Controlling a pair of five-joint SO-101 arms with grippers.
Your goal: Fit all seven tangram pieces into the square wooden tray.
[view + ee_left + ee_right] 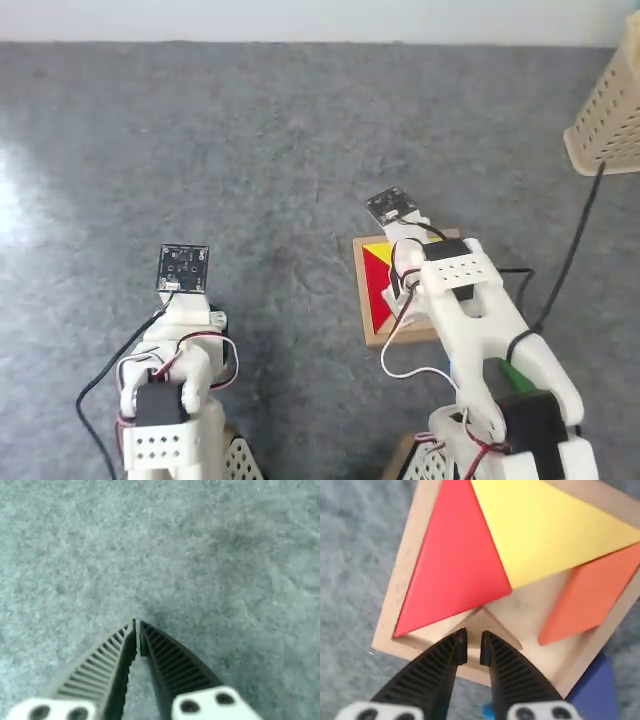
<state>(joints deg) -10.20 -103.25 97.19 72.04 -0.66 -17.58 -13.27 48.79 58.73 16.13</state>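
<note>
The square wooden tray [360, 290] lies right of centre on the grey mat, with my right arm [460, 290] hanging over it. Inside the tray [402, 575] lie a large red triangle [452, 565], a large yellow triangle [545, 525] and an orange piece [592, 595]. A small wood-coloured triangle [485, 622] sits below the red one, and my right gripper [473, 642] is pinched on its near edge. A blue piece [592, 690] lies just outside the tray's corner. My left gripper [137, 626] is shut on nothing above bare mat; the left arm [170, 380] stands at the lower left.
A beige perforated basket [610, 110] stands at the far right edge. A black cable [578, 235] runs from it down toward the right arm's base. Bare grey mat [250, 150] stretches across the middle and back of the table.
</note>
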